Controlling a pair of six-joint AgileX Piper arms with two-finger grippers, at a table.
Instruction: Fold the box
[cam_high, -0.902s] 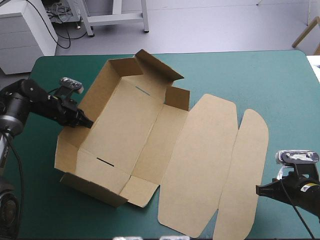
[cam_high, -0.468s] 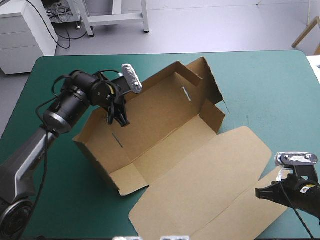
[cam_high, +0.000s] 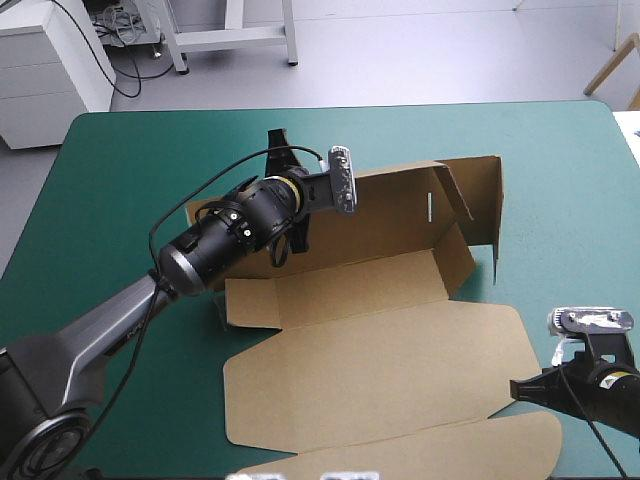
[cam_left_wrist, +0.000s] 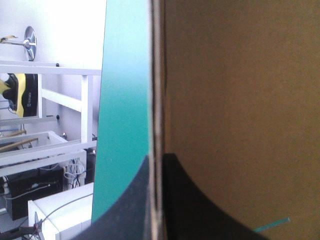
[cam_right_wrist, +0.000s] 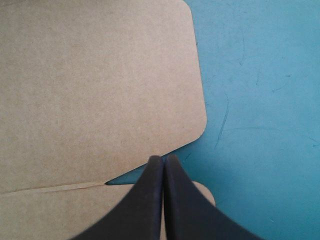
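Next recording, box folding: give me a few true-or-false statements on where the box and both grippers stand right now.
1. The left gripper is shut on a wall of the box. True.
2. The right gripper holds the lid. False: it is shut with nothing between its fingers, by the lid's corner.
3. The lid lies flat on the table. True.
4. No wall of the box is raised. False: the far wall and an end wall stand up.
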